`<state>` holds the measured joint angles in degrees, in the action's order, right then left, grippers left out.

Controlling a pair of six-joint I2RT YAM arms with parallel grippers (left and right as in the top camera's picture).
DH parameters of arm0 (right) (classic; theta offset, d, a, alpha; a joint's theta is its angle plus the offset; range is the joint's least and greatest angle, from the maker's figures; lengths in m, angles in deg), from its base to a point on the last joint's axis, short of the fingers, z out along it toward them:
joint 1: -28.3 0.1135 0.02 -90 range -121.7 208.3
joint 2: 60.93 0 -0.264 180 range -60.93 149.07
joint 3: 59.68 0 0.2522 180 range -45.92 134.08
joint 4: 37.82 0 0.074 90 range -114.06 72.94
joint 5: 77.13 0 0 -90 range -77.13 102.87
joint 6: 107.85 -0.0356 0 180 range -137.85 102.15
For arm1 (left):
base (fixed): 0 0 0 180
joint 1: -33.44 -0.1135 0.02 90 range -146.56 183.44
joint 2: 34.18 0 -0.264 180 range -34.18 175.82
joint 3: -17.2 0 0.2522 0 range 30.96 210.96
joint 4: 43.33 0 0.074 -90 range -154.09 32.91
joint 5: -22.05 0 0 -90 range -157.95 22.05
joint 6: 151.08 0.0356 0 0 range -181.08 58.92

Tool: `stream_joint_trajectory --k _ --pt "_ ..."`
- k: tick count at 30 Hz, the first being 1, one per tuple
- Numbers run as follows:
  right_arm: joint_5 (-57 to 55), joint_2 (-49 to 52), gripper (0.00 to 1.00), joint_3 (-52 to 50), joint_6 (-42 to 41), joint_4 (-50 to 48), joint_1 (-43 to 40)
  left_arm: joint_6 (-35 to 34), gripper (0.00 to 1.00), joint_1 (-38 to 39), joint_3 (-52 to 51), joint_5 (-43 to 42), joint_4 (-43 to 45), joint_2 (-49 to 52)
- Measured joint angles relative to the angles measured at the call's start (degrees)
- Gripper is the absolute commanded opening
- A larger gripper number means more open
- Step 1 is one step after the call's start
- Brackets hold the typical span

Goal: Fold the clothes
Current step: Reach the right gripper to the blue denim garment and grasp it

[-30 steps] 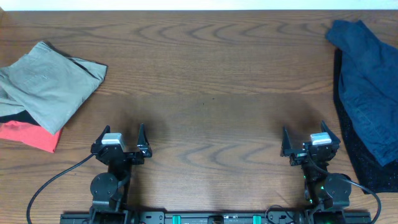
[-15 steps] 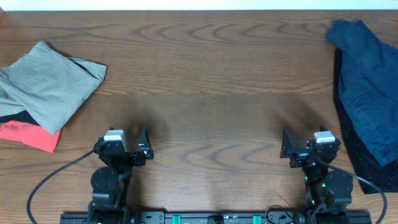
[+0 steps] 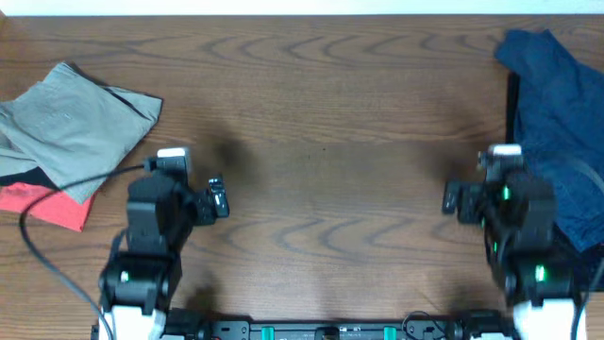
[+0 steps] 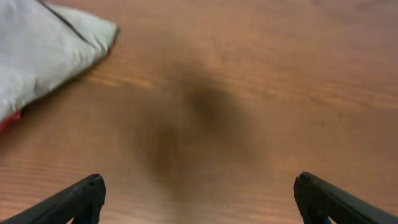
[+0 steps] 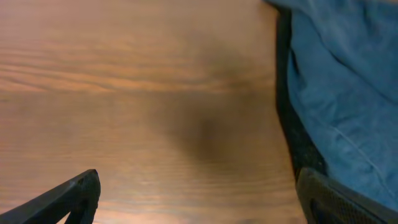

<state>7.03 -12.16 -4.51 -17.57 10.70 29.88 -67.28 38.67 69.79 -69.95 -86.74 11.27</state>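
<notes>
- Navy garment: a crumpled heap at 2–3 o'clock on the worktop. It runs out of frame, so I cannot tell whether any of it hangs off the edge.
- Khaki-grey piece lies at 9–10 o'clock, on top of the coral-red piece.
- Left jaws: spread wide and empty over bare wood, with the khaki corner at 10 o'clock in the wrist view, well apart.
- Right jaws: spread wide and empty. The navy edge is at 2 o'clock in the wrist view, near but untouched.
- Judgement: no fold has begun, and the navy piece looks like the first target.
- Risk: a dark underlayer sits beneath the navy edge, so a deep pinch could take both and drag them together.
- Risk: pinching a bunched wrinkle instead of a hem would leave the cloth balled up rather than spread.
- Risk: the left arm's cable crosses the coral-red piece, so a swing could snag it and shift that stack.
</notes>
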Motion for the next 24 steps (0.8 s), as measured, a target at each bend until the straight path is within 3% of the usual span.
stream_joint_trajectory --k 3,5,12,24 --pt "-1.2 8.8 0.99 5.5 0.0 0.5 -0.6 -0.2 0.98 0.0 2.4 -0.3 -1.0 4.0" --pt "-3.6 12.7 0.93 7.0 -0.1 -0.2 -1.2 -1.0 0.98 0.0 2.7 -0.4 -1.0 5.8" --pt "-20.0 25.1 0.95 7.4 -8.3 -1.8 -8.9 -4.0 0.98 0.0 2.7 -0.9 -1.3 8.8" --pt "-23.6 40.2 0.76 7.4 -12.9 -7.8 -20.2 -4.7 0.98 0.0 2.7 -2.2 -1.2 9.5"
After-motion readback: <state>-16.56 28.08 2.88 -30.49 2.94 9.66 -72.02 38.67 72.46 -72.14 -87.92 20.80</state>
